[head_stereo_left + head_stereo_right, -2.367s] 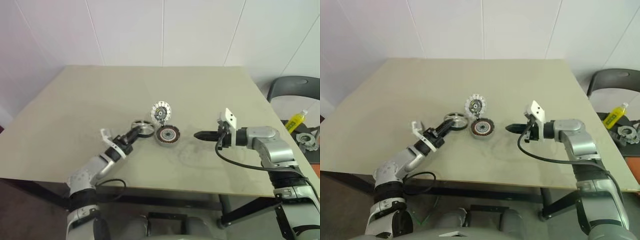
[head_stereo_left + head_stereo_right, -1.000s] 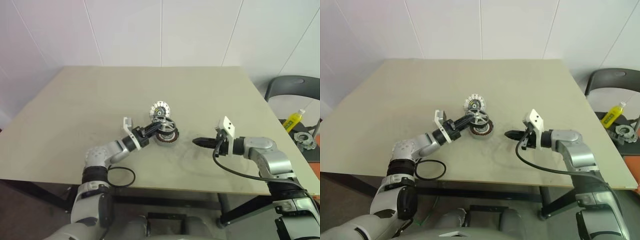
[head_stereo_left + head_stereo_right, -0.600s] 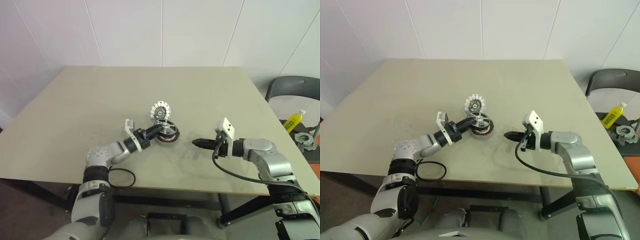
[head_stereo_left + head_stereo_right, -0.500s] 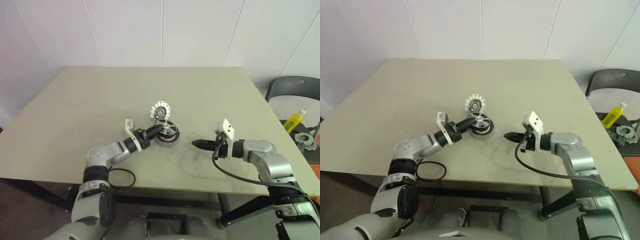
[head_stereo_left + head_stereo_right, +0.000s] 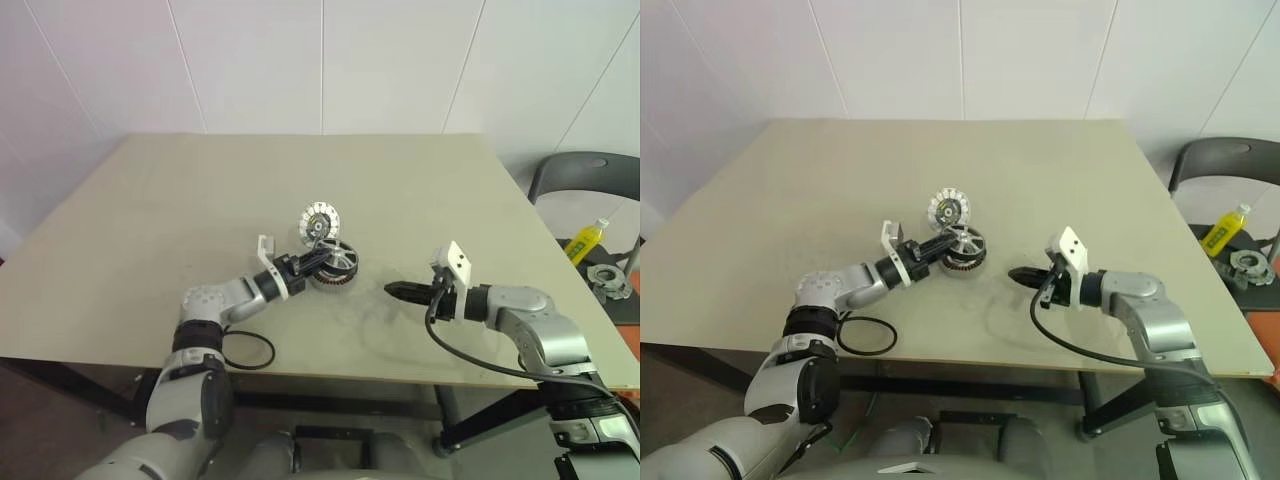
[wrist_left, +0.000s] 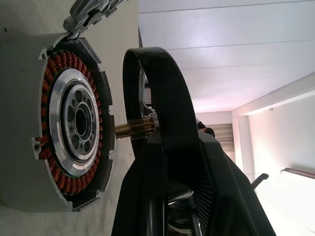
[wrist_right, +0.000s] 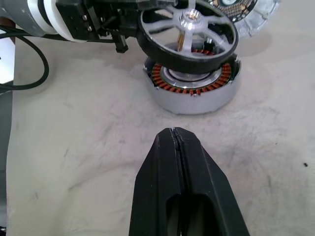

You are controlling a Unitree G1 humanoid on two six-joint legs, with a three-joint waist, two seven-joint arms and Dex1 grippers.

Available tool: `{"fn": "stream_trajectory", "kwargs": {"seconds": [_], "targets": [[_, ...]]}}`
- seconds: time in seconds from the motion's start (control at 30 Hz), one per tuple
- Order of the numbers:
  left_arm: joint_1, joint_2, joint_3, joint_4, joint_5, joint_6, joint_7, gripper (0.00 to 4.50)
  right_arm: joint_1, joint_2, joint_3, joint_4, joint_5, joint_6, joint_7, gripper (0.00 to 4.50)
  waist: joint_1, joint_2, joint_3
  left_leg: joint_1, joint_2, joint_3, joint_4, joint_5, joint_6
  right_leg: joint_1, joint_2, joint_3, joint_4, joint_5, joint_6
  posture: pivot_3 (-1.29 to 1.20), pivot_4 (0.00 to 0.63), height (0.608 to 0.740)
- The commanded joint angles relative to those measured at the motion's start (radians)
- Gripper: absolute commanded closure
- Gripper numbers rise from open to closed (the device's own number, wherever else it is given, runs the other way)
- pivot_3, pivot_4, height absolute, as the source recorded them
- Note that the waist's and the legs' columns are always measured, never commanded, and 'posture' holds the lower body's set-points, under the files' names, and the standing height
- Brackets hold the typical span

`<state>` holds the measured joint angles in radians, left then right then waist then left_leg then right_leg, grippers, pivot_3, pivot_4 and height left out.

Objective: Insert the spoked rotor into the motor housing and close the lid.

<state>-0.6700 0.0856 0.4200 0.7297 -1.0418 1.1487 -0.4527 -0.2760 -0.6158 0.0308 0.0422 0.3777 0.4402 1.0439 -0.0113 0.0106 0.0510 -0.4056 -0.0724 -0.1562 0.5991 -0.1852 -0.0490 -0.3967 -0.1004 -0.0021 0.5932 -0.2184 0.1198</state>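
We are holding the rotor (image 7: pixel 186 34) pinched in our left hand (image 5: pixel 303 265) just above the housing (image 7: pixel 192 83) on the table (image 5: pixel 150 220), its shaft needing lowering into the centre; our right hand (image 7: pixel 176 147) is waiting pressed together, the lid (image 5: pixel 321 218) just behind.

Black spoked rotor (image 7: pixel 187 34), coppery-red windings in grey motor housing (image 7: pixel 194 91)

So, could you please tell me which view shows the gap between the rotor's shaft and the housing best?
The left wrist view: side-on, the spoked rotor sits just off the motor housing, brass shaft tip near the centre hole. The right wrist view shows the rotor tilted above it; the head views show them overlapping.
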Motion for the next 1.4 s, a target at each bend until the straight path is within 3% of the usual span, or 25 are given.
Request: {"fn": "stream_trajectory", "kwargs": {"seconds": [0.03,1.4], "targets": [[-0.033,0.01,0.016,0.003,0.016,-0.011,-0.026,4.1,-0.006,-0.002,-0.027,-0.041,0.023,0.001,-0.005,4.5,0.0,0.0,0.0,0.0,0.0,0.0,0.0,0.0,0.0,0.0,0.0,0.0,0.0,0.0,0.0,0.0,0.0,0.74],[-0.085,0.01,0.024,0.126,0.136,-0.067,-0.127,4.1,0.028,-0.008,-0.044,-0.064,0.051,0.008,-0.01,4.5,-0.001,-0.001,0.0,0.001,0.0,0.0,0.002,0.0,0.0,0.001,0.0,0.0,0.002,0.0,0.0,0.0,0.0,0.74]]}}
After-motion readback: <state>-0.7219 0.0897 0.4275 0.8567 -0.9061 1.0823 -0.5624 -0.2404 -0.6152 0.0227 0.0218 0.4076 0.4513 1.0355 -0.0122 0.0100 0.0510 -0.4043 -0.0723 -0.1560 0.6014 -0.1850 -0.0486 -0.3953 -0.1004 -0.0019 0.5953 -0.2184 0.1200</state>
